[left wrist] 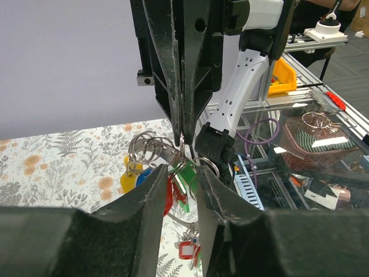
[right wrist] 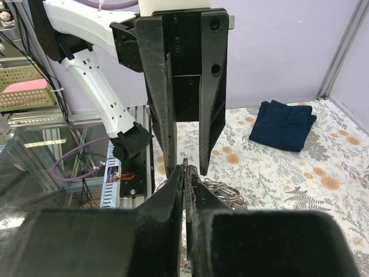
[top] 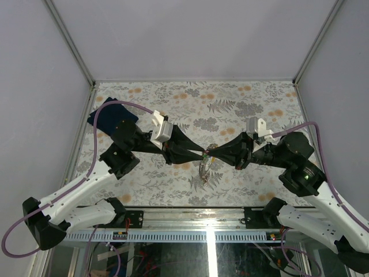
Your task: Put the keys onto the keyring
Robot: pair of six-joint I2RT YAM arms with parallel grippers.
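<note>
Nearest the lens, the left end effector (left wrist: 181, 173) fills the foreground of its wrist view. Its fingers stand apart with the keys (left wrist: 185, 180) in the gap; whether the pads press them cannot be told. Green and red plastic tags sit between the fingers, yellow and blue tags lie just to their left, and another red tag hangs lower. Above the tags, the keyring (left wrist: 147, 149) shows as overlapping silvery loops. From the opposite side the right end effector (left wrist: 181, 137) reaches in, fingers pressed together, tips at the keyring. Seen from overhead, the bunch hangs below where both tips meet, over the middle of the floral table (top: 242, 104). A dark blue folded cloth (right wrist: 285, 124) lies at the table's far left corner.
</note>
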